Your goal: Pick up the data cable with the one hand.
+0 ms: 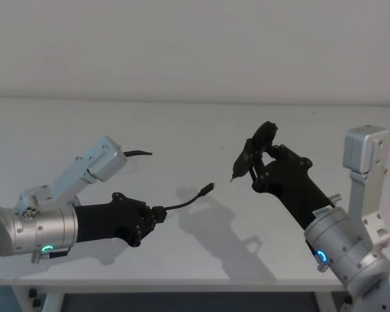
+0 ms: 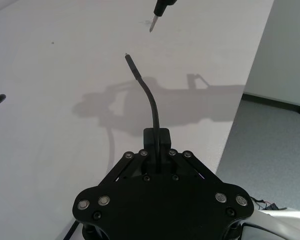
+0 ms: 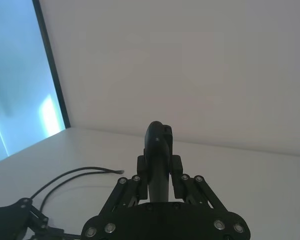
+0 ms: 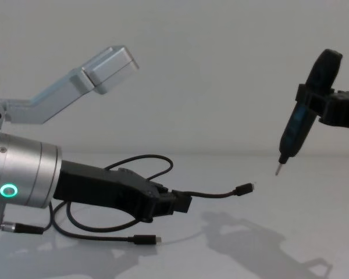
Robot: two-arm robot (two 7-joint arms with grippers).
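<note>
Data cable (image 2: 153, 107) clamped in left gripper (image 1: 158, 214) fingers.
Raise slowly, grip firm, so trailing loops follow; right gripper (image 1: 259, 153) clasps a pointed tool (image 4: 294, 125).

The left tool (image 2: 157, 141) tight around the data cable (image 2: 151, 102), plug end above white table (image 2: 50, 125).

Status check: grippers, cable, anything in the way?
Left gripper shut on data cable near its plug, rest looped on table. Right gripper shut on pointed tool, tip down, clear of the plug. Nothing blocking.
</note>
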